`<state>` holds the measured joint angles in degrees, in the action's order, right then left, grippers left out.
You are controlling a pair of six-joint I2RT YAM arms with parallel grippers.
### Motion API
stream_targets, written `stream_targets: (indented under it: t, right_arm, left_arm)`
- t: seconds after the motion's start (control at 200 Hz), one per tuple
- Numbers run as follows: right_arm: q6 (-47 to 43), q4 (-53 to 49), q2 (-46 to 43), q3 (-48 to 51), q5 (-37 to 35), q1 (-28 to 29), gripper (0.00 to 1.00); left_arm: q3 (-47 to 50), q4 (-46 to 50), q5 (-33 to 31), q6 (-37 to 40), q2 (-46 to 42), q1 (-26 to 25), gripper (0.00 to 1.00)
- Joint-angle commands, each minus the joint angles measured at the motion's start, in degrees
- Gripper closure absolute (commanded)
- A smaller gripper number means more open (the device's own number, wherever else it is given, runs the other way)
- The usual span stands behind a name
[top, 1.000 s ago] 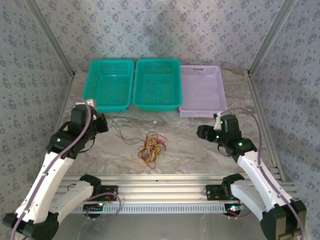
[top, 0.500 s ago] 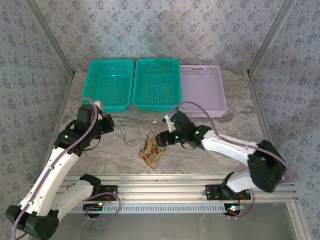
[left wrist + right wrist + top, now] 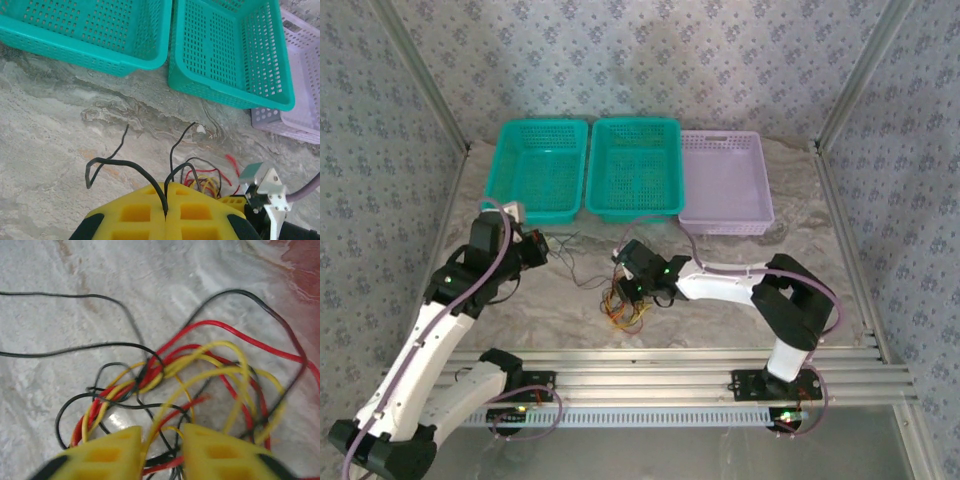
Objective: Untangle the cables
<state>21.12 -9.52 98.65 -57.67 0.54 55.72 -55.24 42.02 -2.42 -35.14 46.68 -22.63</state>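
Cables [image 3: 626,298]: a small knot of thin yellow, red and black strands on the marble table [image 3: 560,305], mid-front, near side of the two teal baskets [image 3: 542,170] [image 3: 635,168] and left of the lilac tray [image 3: 725,180]. They're clear of all three.

On my right wrist cam the cables [image 3: 155,371] look well snarled. Yellow and red loops cross at one tight spot, w/ black strands threading through and trailing off to the left. On the left wrist cam I see the knot [image 3: 205,181] just past the fingers, yellow and red bunched together.

Left gripper [image 3: 542,250]: off to the left of the knot. On its own cam the left gripper [image 3: 166,200] is clenched, yellow pads meeting, w/ a black cable [image 3: 145,175] pinched in the seam. That cable arcs out left and ends loose on the table.

Right gripper [image 3: 625,287]: down on the knot, arm reaching across from the right. On its own cam the right gripper [image 3: 162,440] has a narrow gap btwn the pads, w/ yellow, red and black strands running through it. The pic is blurred, so I can't tell if anything is actually clamped.
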Motion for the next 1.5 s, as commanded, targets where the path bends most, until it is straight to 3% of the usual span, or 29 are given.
stream_targets:
  t: [0.0, 0.04, 0.455, 0.625, 0.735, 0.889, 0.974, 1.069, 1.214, 1.339, 1.499]
  right_arm:
    - [0.74, -2.0, -2.52, 2.03, -3.76, -2.86, 0.93]
    - [0.83, -1.87, -3.7, 3.26, -3.43, -4.22, 1.0]
    - [2.94, -4.11, -22.86, 19.13, -1.12, -23.27, 1.0]
    - [2.99, -6.78, -28.23, 21.74, -0.54, -29.91, 1.0]
    - [4.12, -8.03, -31.47, 22.58, -0.96, -32.38, 1.0]
    - [5.29, -8.3, -35.99, 23.21, -1.88, -35.55, 1.0]
    - [3.44, -7.71, -37.47, 21.62, -0.63, -33.58, 1.0]
    - [2.03, -9.08, -39.55, 19.59, -5.05, -30.49, 1.0]
    - [4.29, -14.47, -40.64, 18.13, -6.43, -35.49, 1.0]
    - [7.3, -13.76, -44.32, 21.11, -5.79, -41.47, 1.0]
    - [8.13, -14.39, -47.34, 21.81, -8.84, -43.61, 1.0]
  left_arm:
    - [-3.46, 1.75, -2.07, 1.31, -1.76, -0.31, 1.0]
    - [-4.44, 2.66, -2.78, 1.78, -2.16, -0.31, 1.0]
    - [-21.58, 16.03, -14.75, 10.61, -0.87, 0.22, 1.0]
    - [-26.46, 18.18, -16.71, 13.03, 1.13, 0.27, 1.0]
    - [-29.63, 19.34, -18.41, 14.3, 2.36, 0.31, 1.0]
    - [-29.5, 17.97, -12.19, 13.45, 4.3, 0.31, 1.0]
    - [-25.81, 14.37, -6.43, 11.53, 4.48, 0.31, 1.0]
    - [-21.63, 10.79, -3.33, 9.37, 4.64, 0.27, 1.0]
    - [-19.27, 8.63, -4.18, 9.74, 3.95, 0.31, 1.0]
    - [-21.8, 12.11, -9.72, 13.18, 4.12, 0.39, 1.0]
    - [-23.91, 15.19, -13.43, 16.94, 4.38, 0.48, 1.0]
